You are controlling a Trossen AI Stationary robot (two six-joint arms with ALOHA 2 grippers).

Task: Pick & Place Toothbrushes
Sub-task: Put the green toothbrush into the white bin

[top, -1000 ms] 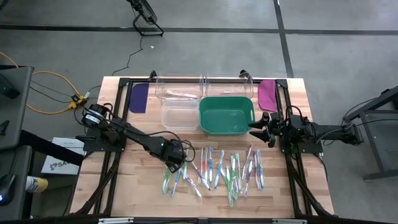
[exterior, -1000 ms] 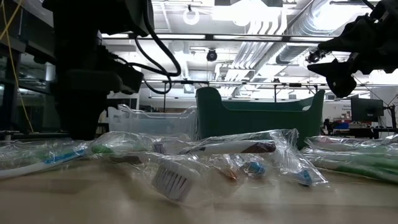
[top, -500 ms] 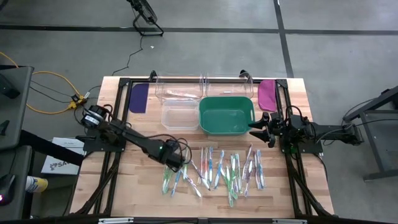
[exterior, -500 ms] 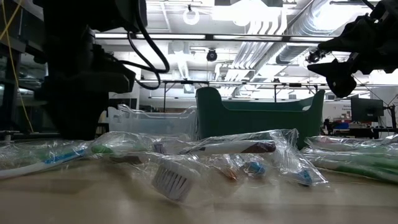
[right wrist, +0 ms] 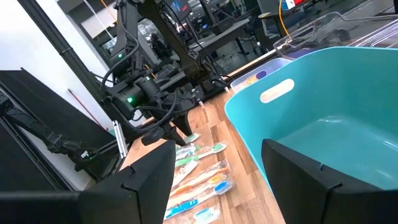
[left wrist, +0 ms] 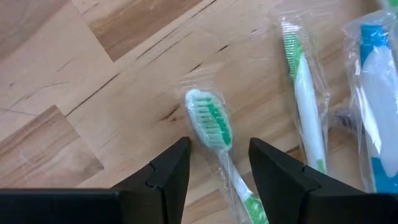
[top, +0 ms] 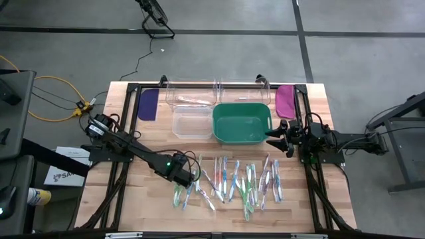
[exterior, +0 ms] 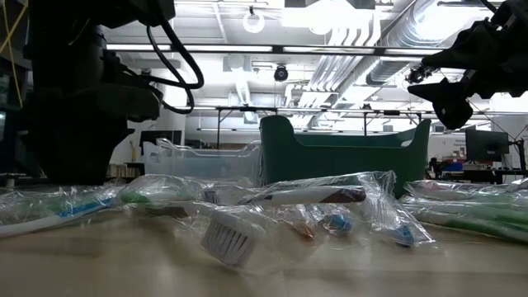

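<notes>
Several wrapped toothbrushes (top: 232, 182) in green, blue, pink and white lie in a loose row on the wooden table, near its near edge. My left gripper (top: 185, 178) is open and low over the row's left end. In the left wrist view its fingers (left wrist: 168, 168) stand on either side of a green-and-white toothbrush (left wrist: 211, 124) in a clear wrapper, just behind its bristle head, without touching it. My right gripper (top: 275, 131) waits open in the air by the right rim of the green bin (top: 242, 123).
A clear tub (top: 192, 126) sits left of the green bin, and two clear trays (top: 192, 96) stand behind them at the far edge. A purple paddle (top: 147, 104) and a magenta one (top: 285, 99) lie at the far corners. Bare wood lies left of the toothbrush row.
My left gripper has moved toward the table's near edge and slightly left, staying low over the leftmost toothbrushes. The toothbrushes and my right arm have stayed where they were.
</notes>
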